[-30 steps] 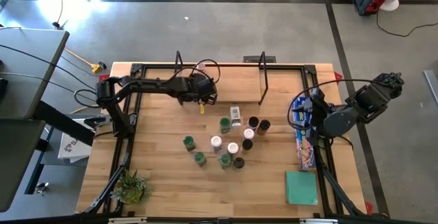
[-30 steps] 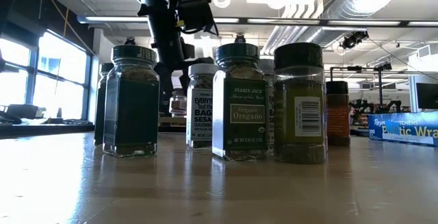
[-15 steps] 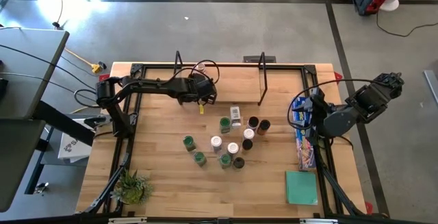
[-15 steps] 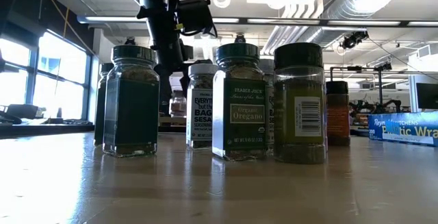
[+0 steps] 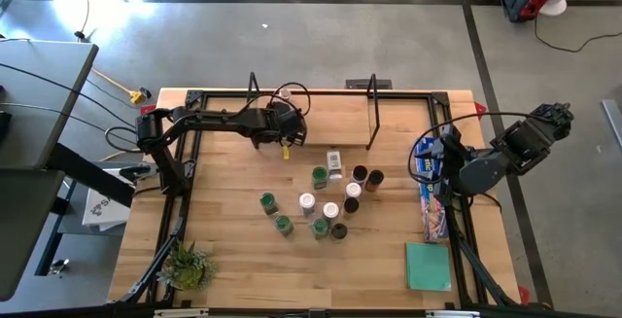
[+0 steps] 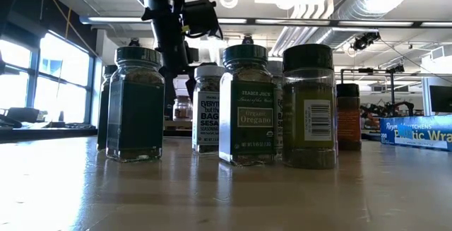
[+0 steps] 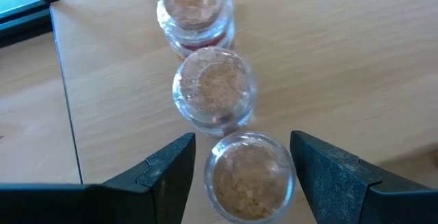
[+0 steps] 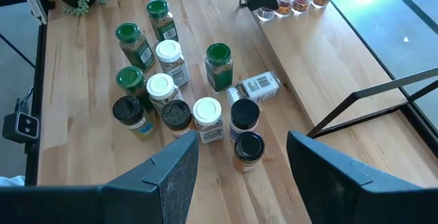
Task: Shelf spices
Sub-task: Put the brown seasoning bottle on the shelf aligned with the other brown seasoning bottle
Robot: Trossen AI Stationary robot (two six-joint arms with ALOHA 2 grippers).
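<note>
Four clear-topped spice jars stand in a row on the shelf's wooden board, near its left end. My left gripper is open, with one finger on either side of the nearest jar; a thin gap shows by each finger. The other three jars stand beyond it. Several more spices with green, white and black tops stand on their bases mid-table, and one lies on its side. My right gripper hangs open, high over the table's right side, with nothing between its fingers.
The shelf's black wire uprights rise at the table's far side. A long blue box and a flat teal square lie along the right edge. A small plant stands at the near left corner.
My left gripper has opened wider around the nearest clear-topped jar, which stays upright on the shelf board. The arm itself has kept its place.
</note>
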